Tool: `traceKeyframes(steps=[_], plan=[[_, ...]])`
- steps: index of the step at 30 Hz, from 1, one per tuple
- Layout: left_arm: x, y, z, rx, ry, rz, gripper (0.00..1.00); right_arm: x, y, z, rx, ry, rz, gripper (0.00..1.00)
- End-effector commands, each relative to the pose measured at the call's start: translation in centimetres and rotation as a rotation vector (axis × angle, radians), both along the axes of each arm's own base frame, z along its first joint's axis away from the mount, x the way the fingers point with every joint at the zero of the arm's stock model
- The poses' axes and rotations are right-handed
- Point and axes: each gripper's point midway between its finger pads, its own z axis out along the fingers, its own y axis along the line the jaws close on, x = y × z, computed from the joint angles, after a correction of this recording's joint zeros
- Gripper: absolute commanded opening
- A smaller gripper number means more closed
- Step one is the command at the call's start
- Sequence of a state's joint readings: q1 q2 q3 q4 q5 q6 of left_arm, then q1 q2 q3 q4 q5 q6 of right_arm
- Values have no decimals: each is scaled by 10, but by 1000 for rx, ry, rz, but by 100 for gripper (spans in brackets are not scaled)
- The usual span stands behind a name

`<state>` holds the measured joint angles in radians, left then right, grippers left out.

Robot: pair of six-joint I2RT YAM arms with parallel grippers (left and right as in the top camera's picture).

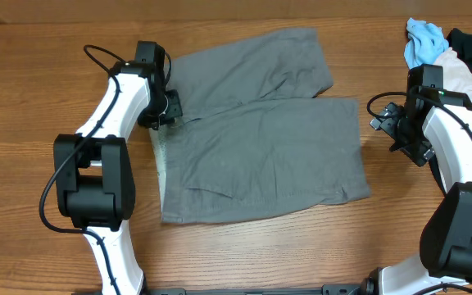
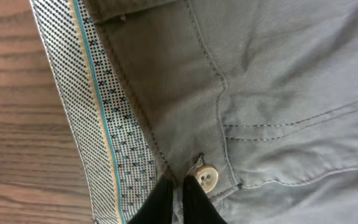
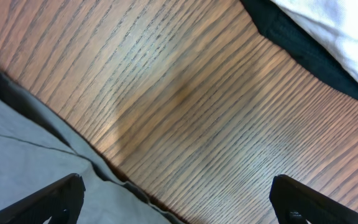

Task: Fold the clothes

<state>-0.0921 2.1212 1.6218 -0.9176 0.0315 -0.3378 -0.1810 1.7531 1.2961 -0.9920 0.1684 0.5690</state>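
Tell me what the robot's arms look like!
The left arm and the right arm both have smooth white shells with chunky black joints and a boxy black base part. Thin black cables loop off them. The fingers at the ends are flat and black.

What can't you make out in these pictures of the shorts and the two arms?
- Whether the left gripper pinches the shorts: left wrist view shows its fingertips, but not clearly what's between them; overhead, its own body covers them.
- The clothes pile: overhead's right edge and the right arm hide most of it.
- Shorts' underside: hidden, lying against the table.
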Motion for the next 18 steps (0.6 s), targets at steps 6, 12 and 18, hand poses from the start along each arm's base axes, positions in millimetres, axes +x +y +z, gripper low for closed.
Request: traceKeyframes(steps=[6, 12, 18], plan=[[-16, 24, -18, 134, 59, 7, 26, 8, -4, 13, -18, -41, -7, 100], [-14, 21, -10, 118, 60, 7, 55, 8, -4, 13, -18, -41, -7, 100], [14, 4, 60, 28, -20, -4, 67, 8, -4, 13, -18, -41, -7, 100]])
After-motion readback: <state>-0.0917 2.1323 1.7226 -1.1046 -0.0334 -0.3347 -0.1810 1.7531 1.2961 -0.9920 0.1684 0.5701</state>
